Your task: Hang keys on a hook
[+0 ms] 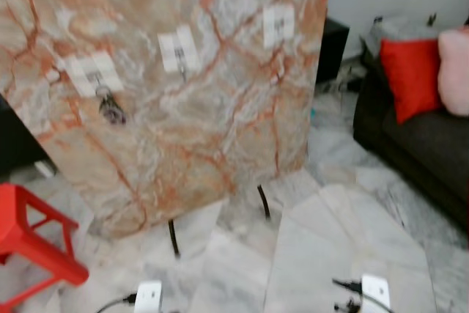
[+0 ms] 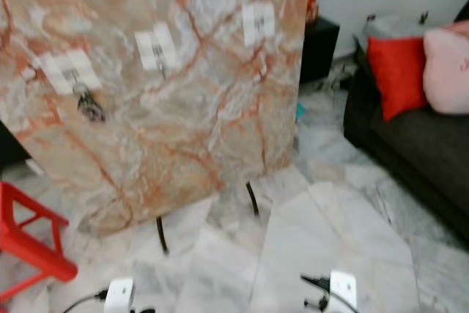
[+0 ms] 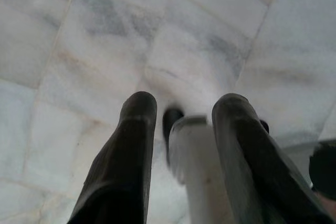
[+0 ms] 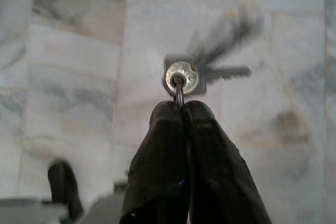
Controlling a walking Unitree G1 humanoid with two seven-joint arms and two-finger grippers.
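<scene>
Open floor (image 1: 330,254) before hook board (image 1: 183,108)

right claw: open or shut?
Shut. In the right wrist view the right claw has its two fingers pressed together, pinching the ring of the keys, which dangle above the floor.

We count one marble board (image 1: 220,122) bearing three white hook plates (image 1: 91,72), one already carrying a key bunch (image 1: 112,110). One set of keys (image 4: 202,74) hangs past the tips of the right gripper (image 4: 180,109). One red stool (image 1: 29,243), one red cushion (image 1: 412,77), one pink cushion (image 1: 456,71), one dark sofa (image 1: 418,152).
</scene>
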